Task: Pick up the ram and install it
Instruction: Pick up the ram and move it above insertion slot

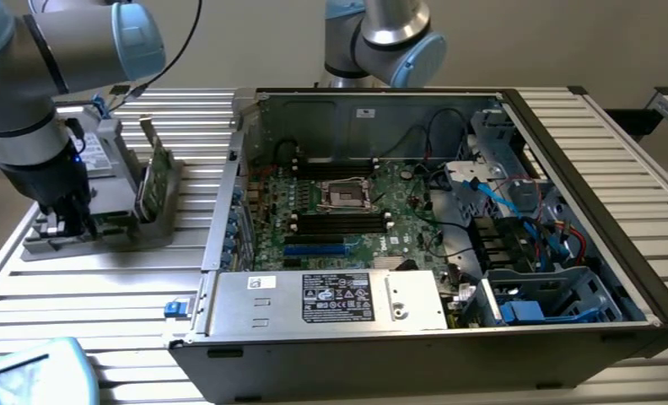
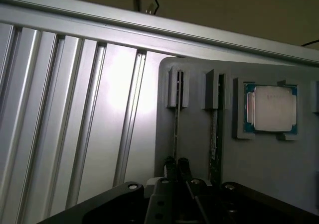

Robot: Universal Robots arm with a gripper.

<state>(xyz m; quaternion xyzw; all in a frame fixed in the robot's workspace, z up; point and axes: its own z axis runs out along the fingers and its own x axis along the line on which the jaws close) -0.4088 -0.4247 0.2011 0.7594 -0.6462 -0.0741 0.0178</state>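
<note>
In the exterior view, the arm (image 1: 24, 118) stands at nine o'clock of the open computer case (image 1: 424, 363). Its forearm is roughly level and its wrist points straight down into the grey holder (image 1: 142, 234). The gripper (image 2: 176, 160) is pinched almost closed on the ram (image 2: 176, 129). The ram stands on edge in its slot, just beside a second stick (image 2: 214, 134).

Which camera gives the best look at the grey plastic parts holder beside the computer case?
The wrist view: it looks down onto the grey plastic parts holder, showing its slots and the square silver processor chip in its pocket. The exterior view shows it from the side at that view's left, partly behind the arm.
</note>
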